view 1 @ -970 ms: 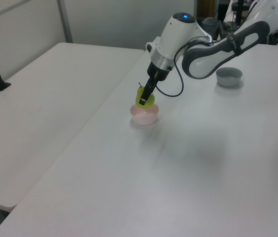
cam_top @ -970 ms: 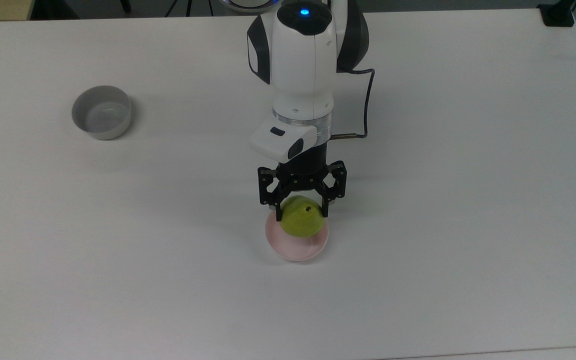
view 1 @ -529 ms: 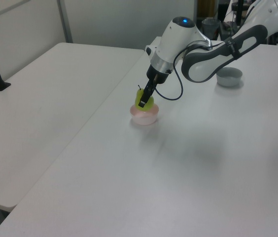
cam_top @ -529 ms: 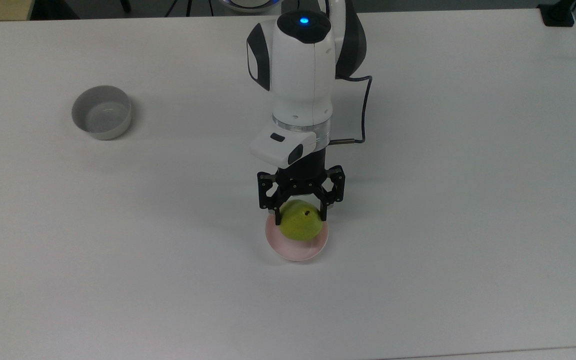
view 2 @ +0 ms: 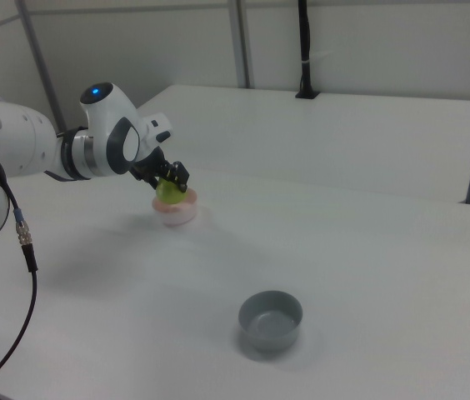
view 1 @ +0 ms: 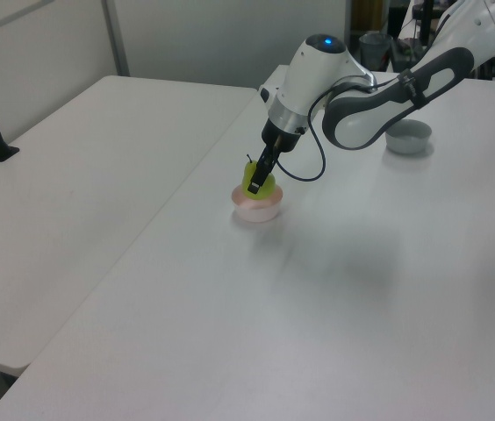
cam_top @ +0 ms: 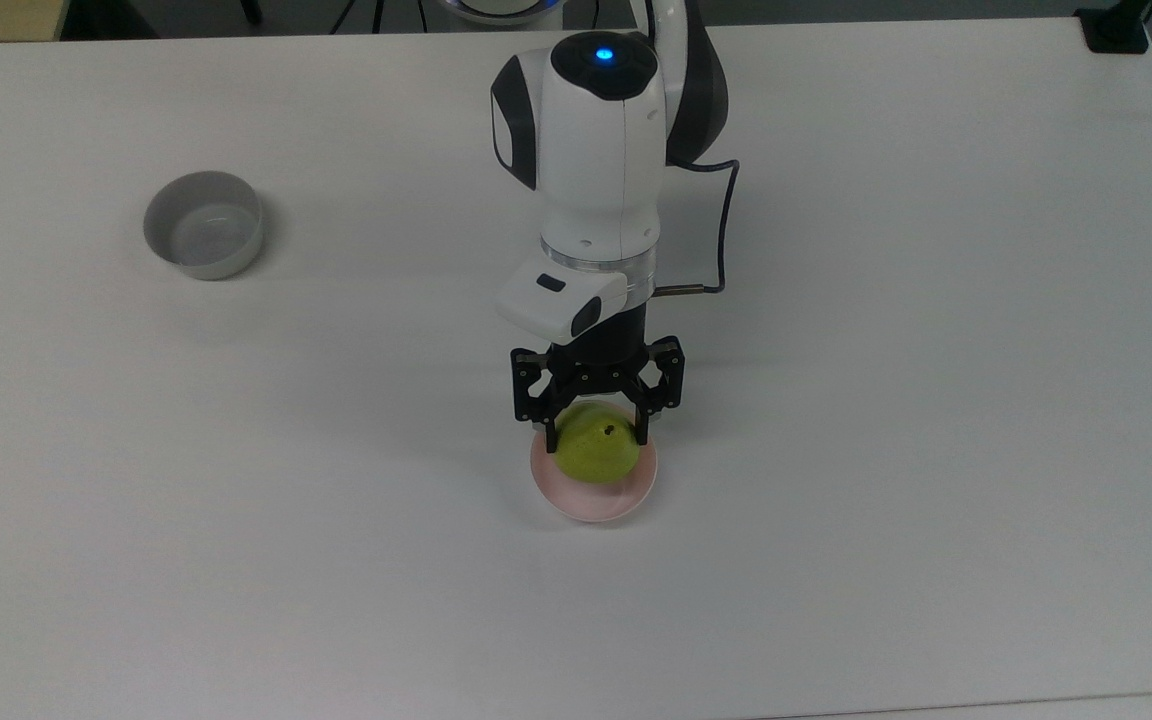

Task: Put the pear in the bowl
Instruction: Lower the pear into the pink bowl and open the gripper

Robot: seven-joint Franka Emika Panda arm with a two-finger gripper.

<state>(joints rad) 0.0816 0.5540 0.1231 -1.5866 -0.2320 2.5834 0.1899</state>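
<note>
Tool (cam_top: 595, 437) grips pear (cam_top: 596, 455) inside the bowl (cam_top: 593, 500) rim.

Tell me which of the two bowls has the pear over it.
The pink bowl, under the gripper holding the pear. The grey bowl stands apart at the top view's left with nothing in it.

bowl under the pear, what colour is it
Pale pink; the bowl under the pear shows best in the top view.

Table (cam_top: 936, 400) looks like matt white laminate, arm (cam_top: 591, 140) is glossy white plastic with black bits. Pear (cam_top: 596, 455) skin is smooth, slightly dull. Pink bowl (cam_top: 591, 505) glossy, grey bowl (cam_top: 203, 238) more matt.
</note>
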